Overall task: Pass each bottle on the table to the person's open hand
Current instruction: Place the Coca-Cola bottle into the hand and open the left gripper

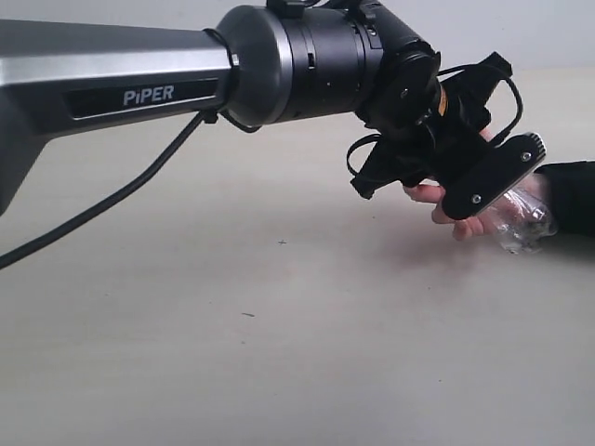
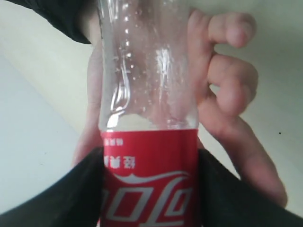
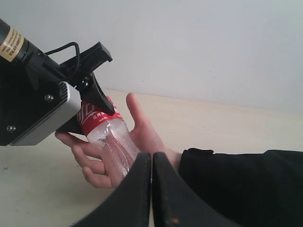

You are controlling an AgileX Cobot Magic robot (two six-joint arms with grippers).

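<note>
A clear bottle with a red label (image 2: 149, 175) lies in the person's open hand (image 2: 227, 94), and my left gripper (image 2: 149, 189) is shut on its labelled part. In the exterior view the left gripper (image 1: 465, 177) is at the right, over the hand (image 1: 437, 197), with the bottle's clear end (image 1: 522, 223) sticking out below it. The right wrist view shows the same bottle (image 3: 108, 137) resting on the palm (image 3: 142, 132). My right gripper (image 3: 151, 163) is shut and empty, apart from the hand. No other bottles are in view.
The person's black sleeve (image 1: 569, 195) comes in from the right edge of the beige table (image 1: 232, 307). The left arm's long grey body (image 1: 112, 84) and its cable (image 1: 121, 200) span the upper left.
</note>
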